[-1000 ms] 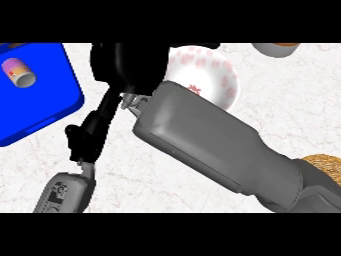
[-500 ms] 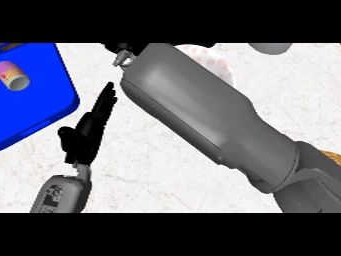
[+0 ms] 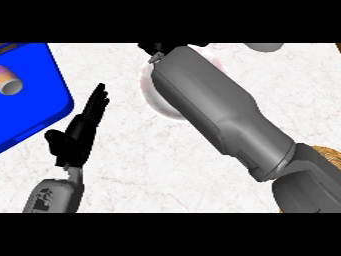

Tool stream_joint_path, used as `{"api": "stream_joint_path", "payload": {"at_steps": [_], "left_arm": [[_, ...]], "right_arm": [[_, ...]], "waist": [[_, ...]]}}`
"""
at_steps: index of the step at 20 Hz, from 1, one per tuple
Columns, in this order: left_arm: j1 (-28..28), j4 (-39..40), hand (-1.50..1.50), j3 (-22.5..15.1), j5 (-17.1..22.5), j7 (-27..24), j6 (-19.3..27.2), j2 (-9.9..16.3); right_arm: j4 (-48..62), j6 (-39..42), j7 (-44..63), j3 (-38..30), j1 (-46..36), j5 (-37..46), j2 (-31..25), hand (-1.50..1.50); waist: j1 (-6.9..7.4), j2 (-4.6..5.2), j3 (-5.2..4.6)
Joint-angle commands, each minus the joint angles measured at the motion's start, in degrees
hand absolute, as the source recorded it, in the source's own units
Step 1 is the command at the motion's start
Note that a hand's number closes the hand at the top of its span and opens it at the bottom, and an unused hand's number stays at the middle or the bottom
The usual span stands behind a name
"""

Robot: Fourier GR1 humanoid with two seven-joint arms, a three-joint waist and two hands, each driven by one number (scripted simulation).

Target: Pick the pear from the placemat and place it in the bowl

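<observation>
Head view, looking down on the white marbled worktop (image 3: 129,170); the left robot hand (image 3: 81,132) is seen at the near left, fingers straight and together, pointing up towards the far side, holding nothing; just to its left lies the blue tray (image 3: 33,115), and on its far part a small cylinder (image 3: 4,80) with a pink and yellow side is seen lying down; no pear can be made out on the tray. The right grey forearm (image 3: 225,115) is stretched from the near right to the far centre, covering most of the pale bowl (image 3: 152,95); of the right robot hand (image 3: 154,50) only a dark sliver shows at the far edge, so its fingers cannot be judged; the pear cannot be seen. A woven placemat (image 3: 335,160) is glimpsed at the near right.
</observation>
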Motion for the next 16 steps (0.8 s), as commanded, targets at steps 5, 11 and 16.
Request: {"api": "stream_joint_path", "payload": {"at_steps": [5, 11, 16], "left_arm": [[0.41, 0.84, 0.0, 1.86, 0.6, -1.03, -0.79, 1.0], [1.5, 0.42, 0.0, 2.04, 0.97, -0.92, -1.12, 0.92], [1.35, -2.49, 0.0, 0.68, -0.3, 1.86, -0.37, 0.54]], "right_arm": [[8.44, -5.56, -1.88, -3.75, 3.98, 1.42, 0.04, 1.5], [7.65, -9.56, -10.44, -10.25, 12.87, -5.47, -0.57, 1.5], [3.62, -4.85, -23.76, -16.2, 17.07, -13.72, -0.94, -1.5]], "waist": [[-1.33, 0.0, 0.06], [-1.59, -0.02, 0.13], [-1.36, -0.02, 0.17]]}}
